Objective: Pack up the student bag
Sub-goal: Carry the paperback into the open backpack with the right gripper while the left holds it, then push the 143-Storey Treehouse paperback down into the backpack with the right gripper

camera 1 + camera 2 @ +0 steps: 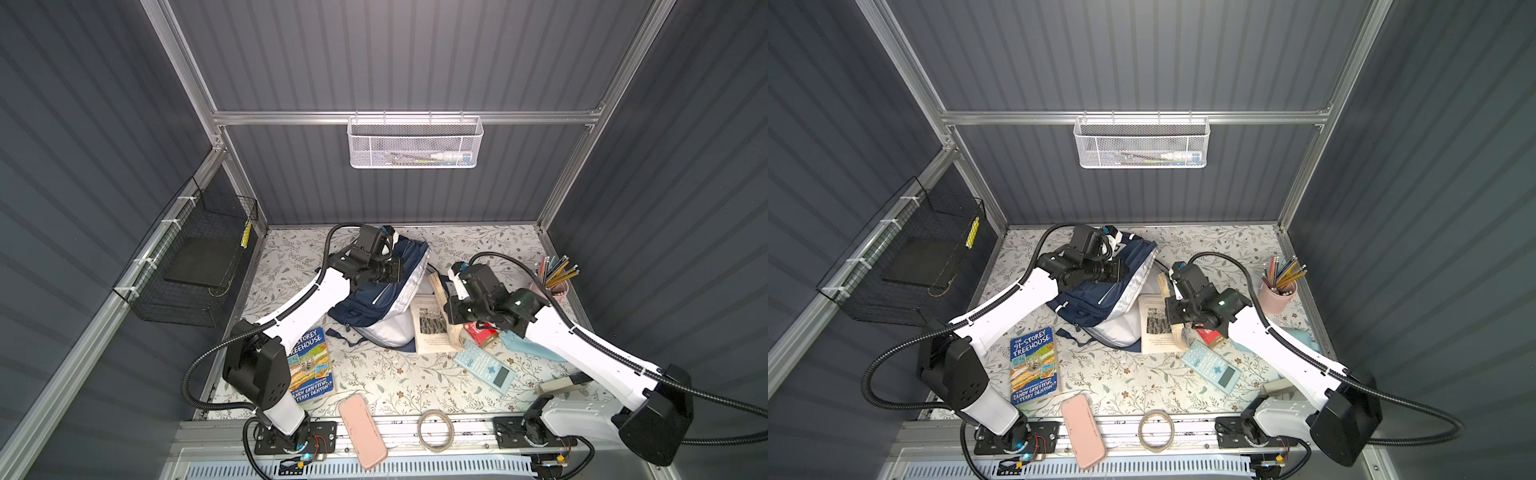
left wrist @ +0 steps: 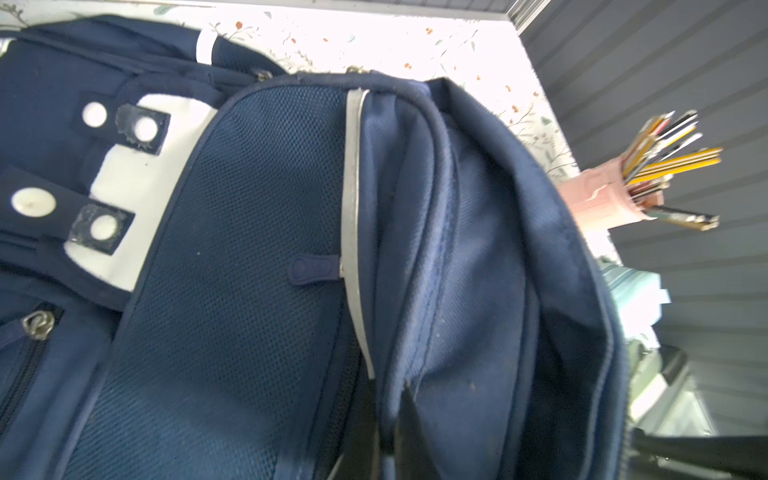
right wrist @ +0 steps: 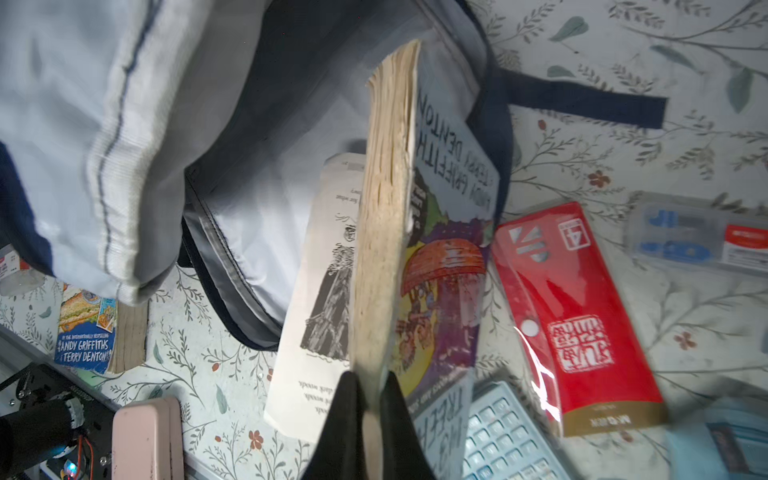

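Your left pincer [image 2: 384, 411] is clamped on a rim fold of the large navy-blue fabric student bag [image 1: 365, 305], which lies toward the back edge of the floral table [image 1: 374, 374]. The bag looks soft, limp and likely light, so hold its zip rim or the mouth slumps. Your right pincer [image 3: 371, 384] is clamped on a yellowed paperback book [image 3: 384, 199] at that mouth.

A: What lies on the bench [image 1: 395, 374]?

B: A blue paperback [image 1: 1034, 365], near left; a pink case [image 1: 362, 430] and a tape roll [image 1: 435, 430] at the front edge; a pale-blue calculator [image 1: 484, 368] to the right.

A: Farther back?

B: A pink cup of pencils [image 1: 1277, 297]; a red packet [image 3: 573, 316] beside an opened paperback [image 3: 382, 232] tilted on edge; a white mesh basket [image 1: 415, 143] on the rear rail; a black wire basket [image 1: 187, 307] on the left wall.
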`<state>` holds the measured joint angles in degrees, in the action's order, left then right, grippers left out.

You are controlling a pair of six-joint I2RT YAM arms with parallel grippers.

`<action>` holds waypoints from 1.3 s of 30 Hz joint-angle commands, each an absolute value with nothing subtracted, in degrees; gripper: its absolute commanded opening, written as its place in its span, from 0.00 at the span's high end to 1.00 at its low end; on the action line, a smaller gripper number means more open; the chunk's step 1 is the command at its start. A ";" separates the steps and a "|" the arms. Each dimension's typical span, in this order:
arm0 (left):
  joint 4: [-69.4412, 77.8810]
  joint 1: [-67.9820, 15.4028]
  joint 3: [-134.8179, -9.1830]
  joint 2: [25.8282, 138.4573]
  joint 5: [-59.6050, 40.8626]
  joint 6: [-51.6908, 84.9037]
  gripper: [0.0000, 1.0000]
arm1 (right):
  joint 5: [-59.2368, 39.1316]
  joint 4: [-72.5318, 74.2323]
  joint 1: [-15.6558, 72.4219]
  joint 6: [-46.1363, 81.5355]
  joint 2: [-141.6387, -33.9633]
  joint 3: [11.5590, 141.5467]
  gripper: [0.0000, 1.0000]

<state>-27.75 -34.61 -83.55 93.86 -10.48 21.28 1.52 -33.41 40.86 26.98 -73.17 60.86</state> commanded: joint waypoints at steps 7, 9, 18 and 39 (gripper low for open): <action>-24.94 -33.72 -87.83 93.18 -16.53 22.24 1.00 | 14.44 -14.19 47.08 29.50 -92.21 68.11 0.89; -25.21 -33.08 -87.37 92.60 -16.68 22.24 1.00 | 13.45 -11.52 47.54 31.29 -92.63 66.46 0.57; -24.37 -32.26 -83.45 92.11 -20.24 22.80 1.00 | 17.62 -12.25 46.54 39.04 -78.82 54.06 0.18; -24.32 -32.25 -80.51 92.61 -25.93 23.28 1.00 | 1.41 8.05 35.11 40.52 -97.60 55.10 0.71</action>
